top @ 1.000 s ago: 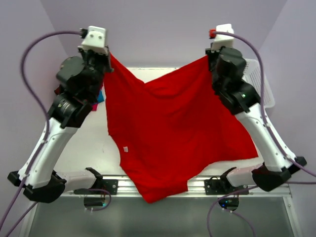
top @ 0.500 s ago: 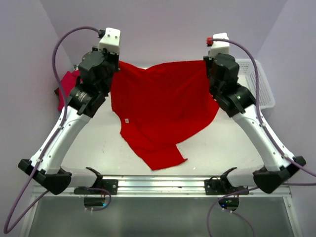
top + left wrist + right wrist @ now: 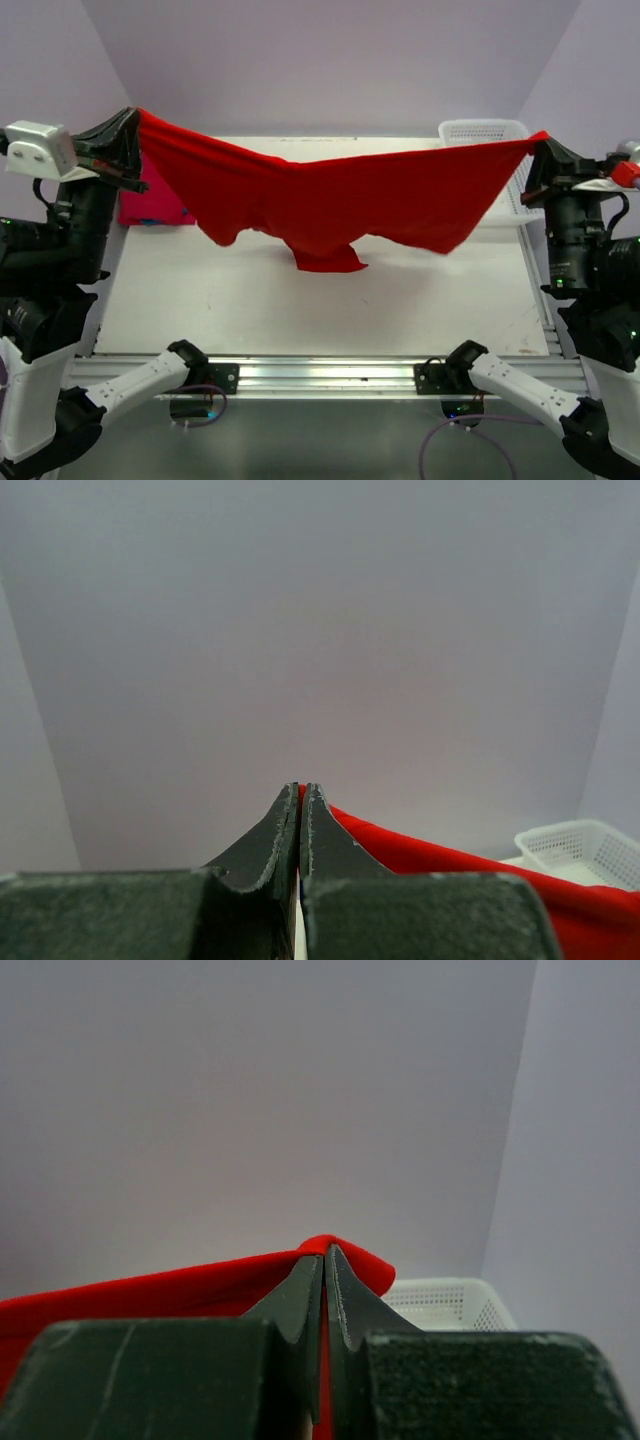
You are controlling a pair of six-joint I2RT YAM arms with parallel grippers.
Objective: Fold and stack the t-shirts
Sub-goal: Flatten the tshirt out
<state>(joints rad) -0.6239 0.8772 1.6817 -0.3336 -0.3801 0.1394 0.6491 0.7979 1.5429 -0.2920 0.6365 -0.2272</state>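
White table (image 3: pixel 300 310), folded shirts (image 3: pixel 160 208) (far left), mesh basket (image 3: pixel 480 130) far right

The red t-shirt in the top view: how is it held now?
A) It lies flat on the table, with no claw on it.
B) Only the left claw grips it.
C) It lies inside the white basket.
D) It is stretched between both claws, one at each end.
D: the red t-shirt spans from the shut left claw to the shut right claw, sagging in the middle.

Red t-shirt (image 3: pixel 340 200) aloft between left hand (image 3: pixel 130 128) and right hand (image 3: pixel 546 150)
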